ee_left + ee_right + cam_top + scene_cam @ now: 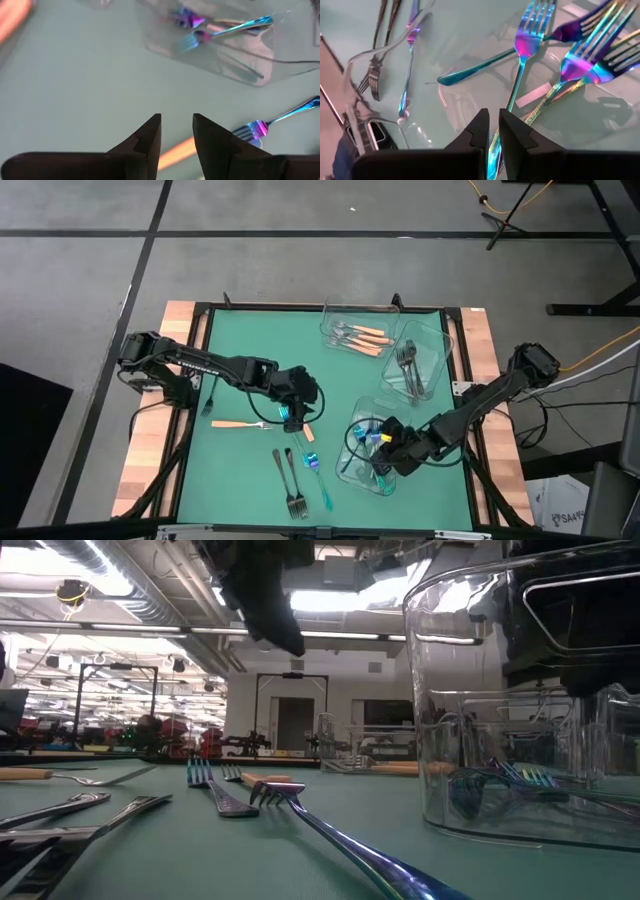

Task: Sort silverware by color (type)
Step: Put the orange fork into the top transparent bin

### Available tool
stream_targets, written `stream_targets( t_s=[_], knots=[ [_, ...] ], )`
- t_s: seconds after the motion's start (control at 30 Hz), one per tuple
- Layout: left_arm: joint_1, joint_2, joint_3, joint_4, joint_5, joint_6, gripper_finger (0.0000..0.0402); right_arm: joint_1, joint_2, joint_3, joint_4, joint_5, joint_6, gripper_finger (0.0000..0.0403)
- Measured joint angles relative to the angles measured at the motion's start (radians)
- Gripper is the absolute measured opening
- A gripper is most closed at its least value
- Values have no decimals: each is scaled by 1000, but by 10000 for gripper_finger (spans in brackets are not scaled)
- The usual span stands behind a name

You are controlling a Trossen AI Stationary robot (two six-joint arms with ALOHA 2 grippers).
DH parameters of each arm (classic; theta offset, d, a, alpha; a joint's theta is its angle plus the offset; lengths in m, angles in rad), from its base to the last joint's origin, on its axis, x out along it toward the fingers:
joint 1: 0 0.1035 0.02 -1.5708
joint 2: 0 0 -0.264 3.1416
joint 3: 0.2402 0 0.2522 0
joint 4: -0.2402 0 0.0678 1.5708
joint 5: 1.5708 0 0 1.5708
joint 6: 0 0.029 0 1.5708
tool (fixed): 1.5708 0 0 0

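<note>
My left gripper point(293, 416) hangs open above the green mat point(240, 350), its fingers point(150, 135) over an orange fork handle point(175, 150) with nothing between them. An orange-handled fork point(240, 423), an iridescent blue fork point(318, 476) and two dark forks point(290, 480) lie flat on the mat near it. My right gripper point(494, 122) is inside the near clear tray point(350, 470), where several iridescent forks point(580, 60) lie, and is shut on one of them. My right gripper has the handle point(492, 150) of an iridescent fork between its two fingers, slanting down from above. The handle runs along the fingers and the head point(527, 42) points away from them. Whether the fork is clear of the tray floor, I cannot tell.
Two more clear trays stand at the far right: one with orange-handled forks point(358, 333), one with dark forks point(408, 365). The far left corner of the mat is bare. Wooden strips point(150, 440) border the table.
</note>
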Motion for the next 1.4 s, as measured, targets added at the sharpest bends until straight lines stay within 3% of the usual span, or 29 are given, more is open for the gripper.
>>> stream_targets(
  t_s=[0.17, 1.03, 1.4],
  knots=[
    [0, 0, 0, -91, 0, -97, 105, 0, -21, 1, -1, 16, -78, 33],
    [-109, 0, -2, -567, -19, -104, 105, 0, -55, 2, 1, 93, -334, 33],
    [-145, 0, -187, -549, -18, -114, 105, 0, -55, 3, 0, 106, -349, 33]
  ],
)
